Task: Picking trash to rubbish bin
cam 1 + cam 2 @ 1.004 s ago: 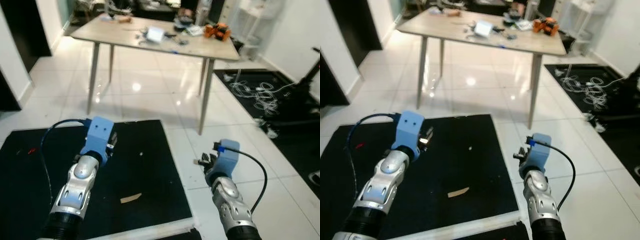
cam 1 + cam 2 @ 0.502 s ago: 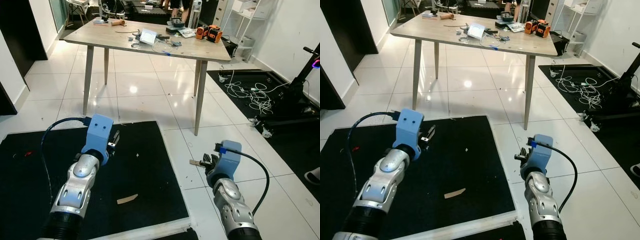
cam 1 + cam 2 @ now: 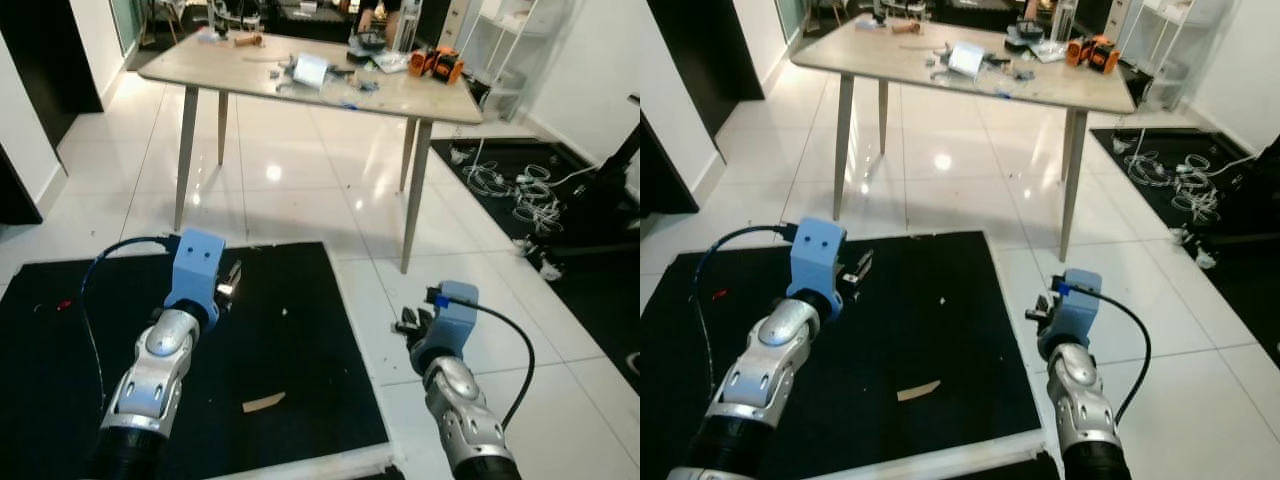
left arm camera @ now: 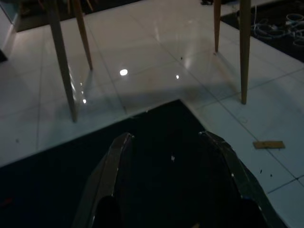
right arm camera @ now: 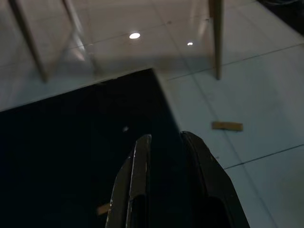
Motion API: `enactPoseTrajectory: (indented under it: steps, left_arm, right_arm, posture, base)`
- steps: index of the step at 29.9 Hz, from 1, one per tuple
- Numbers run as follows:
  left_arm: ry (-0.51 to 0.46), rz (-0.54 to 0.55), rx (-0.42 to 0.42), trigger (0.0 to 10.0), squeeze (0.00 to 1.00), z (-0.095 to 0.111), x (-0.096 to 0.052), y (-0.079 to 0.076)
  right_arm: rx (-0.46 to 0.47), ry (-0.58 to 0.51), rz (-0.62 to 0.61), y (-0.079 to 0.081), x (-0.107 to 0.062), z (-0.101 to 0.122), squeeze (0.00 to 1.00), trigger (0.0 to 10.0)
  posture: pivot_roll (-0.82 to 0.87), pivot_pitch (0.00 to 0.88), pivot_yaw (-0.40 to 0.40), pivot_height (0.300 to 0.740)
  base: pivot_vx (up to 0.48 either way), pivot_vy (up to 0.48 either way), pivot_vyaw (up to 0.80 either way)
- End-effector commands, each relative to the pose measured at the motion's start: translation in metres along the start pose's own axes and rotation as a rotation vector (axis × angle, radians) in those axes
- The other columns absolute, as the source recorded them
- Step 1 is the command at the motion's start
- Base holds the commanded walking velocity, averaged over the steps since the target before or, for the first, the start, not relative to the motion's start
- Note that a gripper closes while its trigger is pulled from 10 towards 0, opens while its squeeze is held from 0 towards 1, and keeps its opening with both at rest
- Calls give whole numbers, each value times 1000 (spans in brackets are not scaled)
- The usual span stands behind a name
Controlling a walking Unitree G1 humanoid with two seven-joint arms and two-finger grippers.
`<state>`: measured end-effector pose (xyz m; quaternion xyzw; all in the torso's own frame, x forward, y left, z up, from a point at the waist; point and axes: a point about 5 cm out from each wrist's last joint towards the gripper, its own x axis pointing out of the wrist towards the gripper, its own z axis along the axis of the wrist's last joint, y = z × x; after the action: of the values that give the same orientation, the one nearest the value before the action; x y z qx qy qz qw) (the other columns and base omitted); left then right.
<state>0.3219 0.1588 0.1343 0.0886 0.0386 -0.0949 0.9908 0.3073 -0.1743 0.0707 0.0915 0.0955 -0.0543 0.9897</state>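
A tan cardboard strip (image 3: pixel 263 402) lies on the black mat (image 3: pixel 300 340) between my two arms, nearer to me than both grippers. A second tan strip (image 5: pixel 227 126) lies on the white tiles just off the mat's right edge, also seen in the left wrist view (image 4: pixel 269 144). My left gripper (image 3: pixel 232 280) hovers over the mat, its fingers (image 4: pixel 121 147) spread wide with nothing between them. My right gripper (image 3: pixel 408 322) hangs over the tiles beside the mat's right edge, its fingers (image 5: pixel 142 147) a narrow gap apart and holding nothing.
A wooden table (image 3: pixel 330 85) on thin legs stands ahead, cluttered with tools and cables. White cables (image 3: pixel 510 185) sprawl on a dark mat at the right beside black equipment (image 3: pixel 600 190). A white speck (image 3: pixel 284 312) and a red bit (image 3: pixel 62 305) lie on the black mat.
The whole picture has shifted slightly as the head camera moved. Both arms keep the same pose and the strips lie where they were.
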Motion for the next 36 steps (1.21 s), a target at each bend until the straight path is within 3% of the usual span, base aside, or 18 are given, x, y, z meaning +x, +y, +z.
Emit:
enactPoseTrajectory:
  steps: [1,20,29,36]
  left_arm:
    - [3,-9,-4,10000,0,-1,-2,-1]
    - [3,-14,-7,10000,0,-1,-3,-2]
    - [2,-17,-2,10000,0,1,-2,-1]
    - [2,-22,0,10000,0,1,-1,-2]
  right_arm:
    - [-5,-10,-5,-1,0,2,0,10000]
    - [15,0,-9,-3,0,2,0,10000]
    - [31,2,-14,-2,2,3,0,10000]
    - [17,-13,-1,-3,1,4,0,10000]
  posture:
    - [-30,77,-43,740]
    - [-29,74,-48,740]
    - [-30,69,-46,740]
    - [-36,61,-39,740]
  base:
    - [375,0,0]
    - [389,0,0]
    - [390,0,-758]
    - [390,0,0]
